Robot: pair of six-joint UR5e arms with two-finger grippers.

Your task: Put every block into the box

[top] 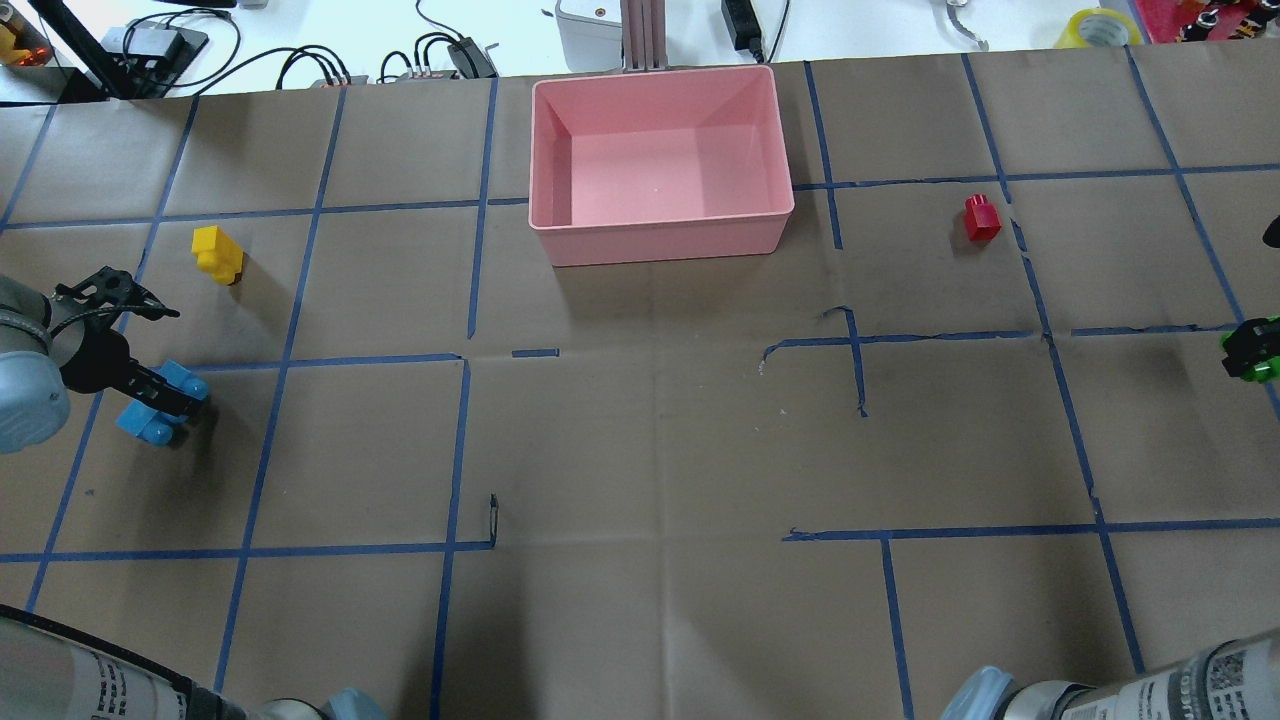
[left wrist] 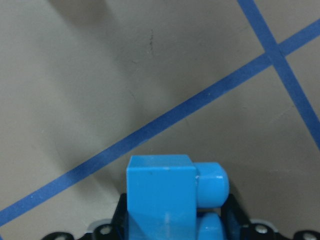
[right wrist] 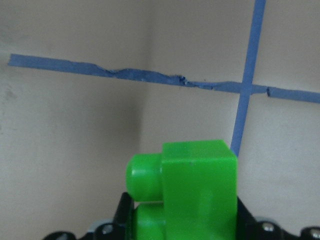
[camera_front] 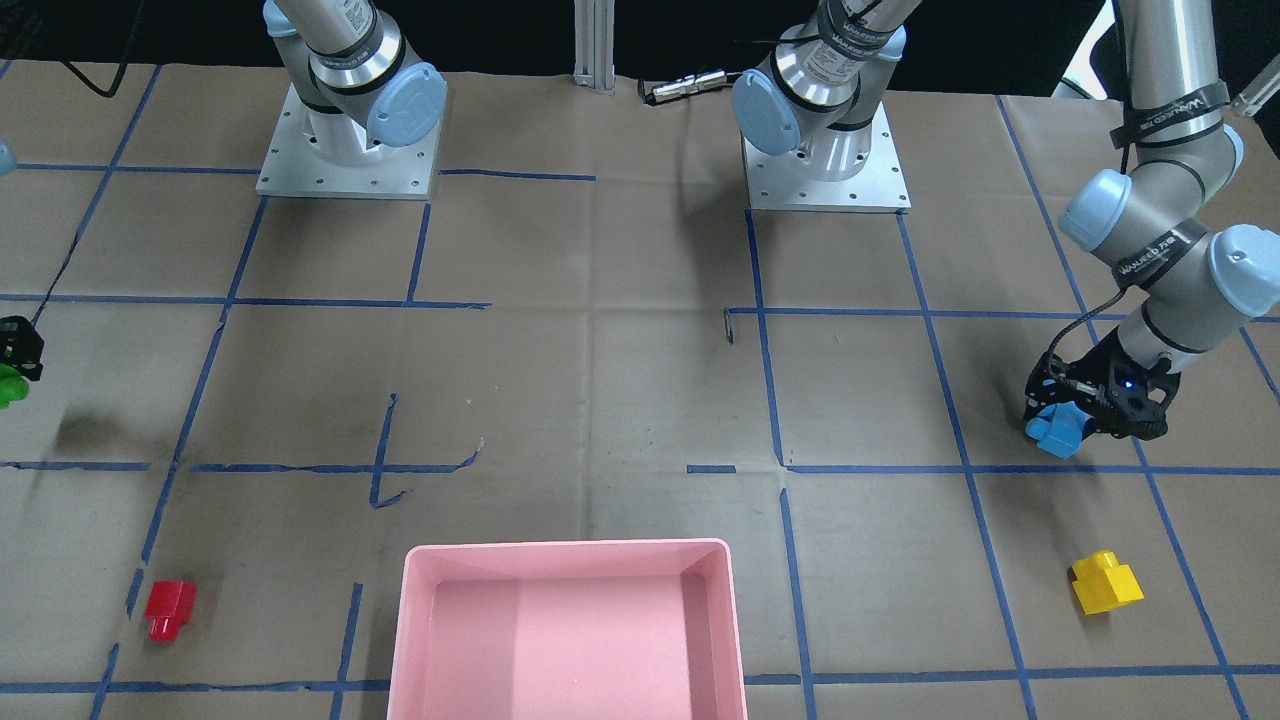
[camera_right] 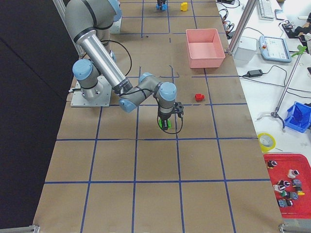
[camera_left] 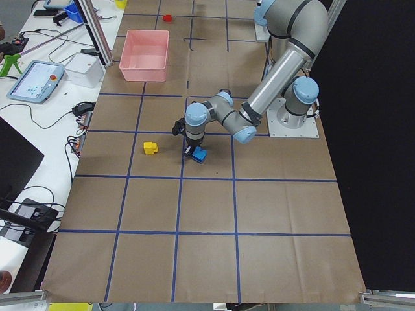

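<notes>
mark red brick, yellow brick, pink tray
red brick (top: 982, 220): overhead view, on its top face
yellow brick (top: 217, 254): overhead view, middle of its body
pink tray (top: 660, 243): overhead view, on its near outer wall

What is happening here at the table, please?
Two robot arms are collecting toy blocks for the pink box, which is empty for now. The left claw holds the light blue block, and the right claw holds the green block. The red block and yellow block lie on the table.
</notes>
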